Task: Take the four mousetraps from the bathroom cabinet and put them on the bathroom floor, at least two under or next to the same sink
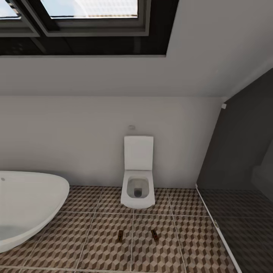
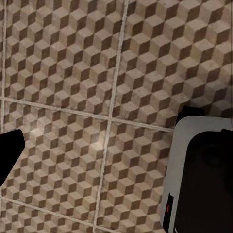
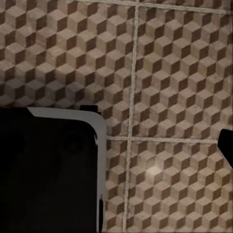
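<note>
Two mousetraps lie flat on the patterned bathroom floor (image 1: 102,242) in front of the toilet, one (image 1: 120,236) to the left and one (image 1: 154,234) to the right, about a tile apart. The cabinet and the bathroom sink are out of view. In the left wrist view my left gripper (image 2: 116,160) hangs over bare tiles, one dark fingertip (image 2: 9,154) at the picture's edge and nothing between the fingers. My right gripper (image 3: 121,145) is likewise over tiles, its fingertip (image 3: 227,145) at the edge and nothing held.
A white toilet (image 1: 138,185) stands against the back wall. An oval white bathtub (image 1: 26,204) fills the left side. A dark grey shower area (image 1: 242,212) behind a glass edge lies to the right. My own grey and black base (image 2: 204,179) shows beside each gripper.
</note>
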